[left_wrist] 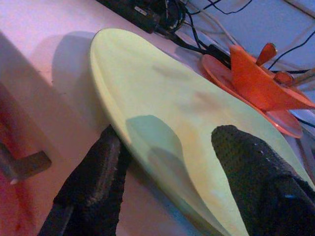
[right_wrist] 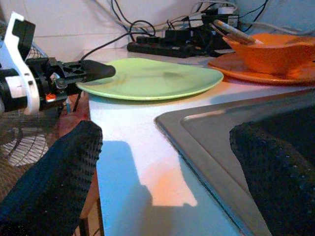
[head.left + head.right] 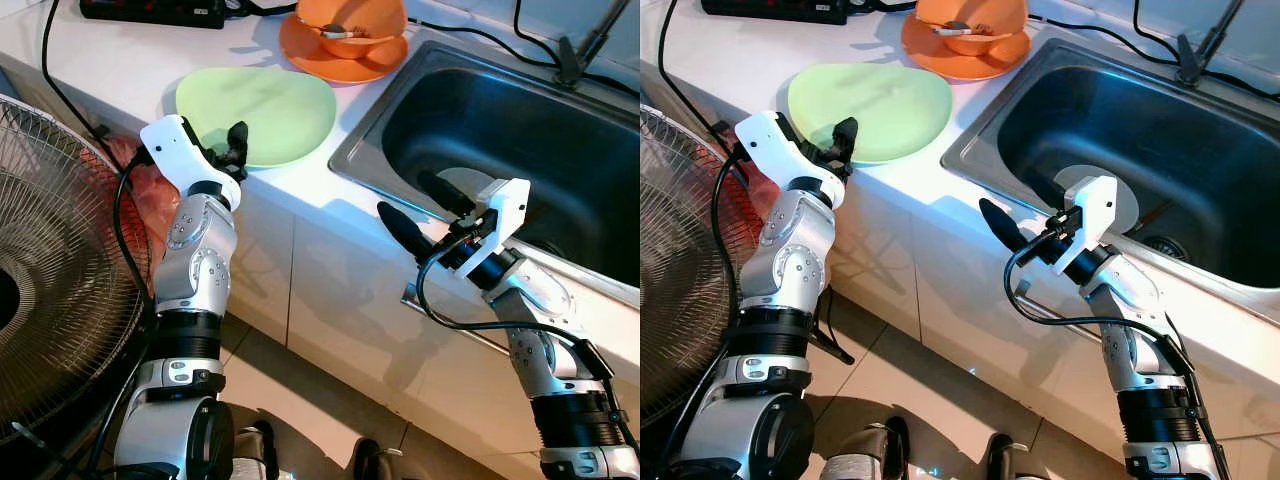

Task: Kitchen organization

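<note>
Left gripper point(image 3: 236, 150) jaws spread wide, straddling the near rim of the green plate point(image 3: 262, 112): one finger point(image 1: 96, 177) under or beside the edge, the other point(image 1: 251, 167) over the top face; can't tell if either pad actually touches, so not a closed grip. Plate lies flat on the white counter point(image 3: 120, 70), right at the counter's front edge. Just past the plate from those jaws: an orange bowl point(image 3: 352, 22) sitting on an orange plate point(image 3: 335, 58), utensil in the bowl. Beyond that, a black power strip point(image 3: 155, 10) with cables. Right gripper point(image 3: 420, 215) jaws also wide open, holding nothing, hanging at the front edge of the steel sink point(image 3: 500, 140), one finger over the basin, the other out in front of the cabinet face. Fan point(image 3: 55, 270) stands on the floor beside the left arm.
</note>
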{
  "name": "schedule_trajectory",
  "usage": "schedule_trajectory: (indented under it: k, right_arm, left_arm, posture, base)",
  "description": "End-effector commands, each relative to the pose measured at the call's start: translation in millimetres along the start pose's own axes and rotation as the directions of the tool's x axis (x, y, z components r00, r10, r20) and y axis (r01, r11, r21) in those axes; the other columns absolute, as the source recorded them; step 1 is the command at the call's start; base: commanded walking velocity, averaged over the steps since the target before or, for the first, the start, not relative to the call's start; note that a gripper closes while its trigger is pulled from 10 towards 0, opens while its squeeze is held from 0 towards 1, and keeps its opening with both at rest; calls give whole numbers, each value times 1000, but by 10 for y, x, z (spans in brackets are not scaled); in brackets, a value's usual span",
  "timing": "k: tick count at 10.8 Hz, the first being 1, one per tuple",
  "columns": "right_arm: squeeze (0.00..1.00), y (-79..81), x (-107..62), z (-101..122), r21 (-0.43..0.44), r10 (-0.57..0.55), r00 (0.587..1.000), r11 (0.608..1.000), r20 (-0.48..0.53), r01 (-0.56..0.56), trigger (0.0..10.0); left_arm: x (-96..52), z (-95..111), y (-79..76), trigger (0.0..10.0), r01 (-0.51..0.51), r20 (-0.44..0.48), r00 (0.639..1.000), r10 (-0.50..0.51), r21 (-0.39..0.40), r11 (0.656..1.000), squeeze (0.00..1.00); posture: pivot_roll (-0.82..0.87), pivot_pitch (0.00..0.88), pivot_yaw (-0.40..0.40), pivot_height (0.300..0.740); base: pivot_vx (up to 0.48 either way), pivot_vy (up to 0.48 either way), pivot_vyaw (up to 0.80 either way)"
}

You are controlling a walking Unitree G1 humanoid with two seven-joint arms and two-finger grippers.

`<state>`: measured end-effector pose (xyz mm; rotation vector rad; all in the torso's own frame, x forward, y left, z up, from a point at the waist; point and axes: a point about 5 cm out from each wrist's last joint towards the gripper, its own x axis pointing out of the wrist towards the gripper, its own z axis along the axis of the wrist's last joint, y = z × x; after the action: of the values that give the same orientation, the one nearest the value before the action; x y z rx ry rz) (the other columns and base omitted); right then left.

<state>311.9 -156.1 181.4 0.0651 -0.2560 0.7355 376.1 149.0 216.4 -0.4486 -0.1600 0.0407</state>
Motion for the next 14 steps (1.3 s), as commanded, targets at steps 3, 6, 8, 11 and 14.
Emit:
schedule_trajectory:
  k: [3,6,8,11,14]
  right_arm:
    - [0,-8,-22,6,-16,7,1000,1000,-11,-8,10000]
    - [0,-27,-21,10,-20,5,1000,1000,-11,-5,10000]
    - [0,-30,-18,10,-21,5,1000,1000,-11,-5,10000]
    - [0,-36,-13,9,-20,4,1000,1000,-12,-4,10000]
    - [0,-42,-10,9,-23,2,1000,1000,-12,-2,10000]
  left_arm:
    - [-55,-51,-112,0,42,8,999,-43,15,999,0]
    - [-69,-66,-131,0,46,8,999,-46,16,999,0]
    - [-88,-68,-178,0,55,13,998,-56,11,998,0]
    - [-150,-129,-235,0,67,-3,998,-67,-11,998,0]
    - [-192,-163,-354,10000,121,-8,993,-122,-29,992,0]
  posture:
    - [28,178,-75,740]
    - [30,172,-76,740]
    - [33,177,-79,740]
    - [38,180,-81,740]
    - [38,178,-82,740]
  base:
    - [0,0,0]
    - [0,0,0]
    - [0,0,0]
    - [0,0,0]
    - [0,0,0]
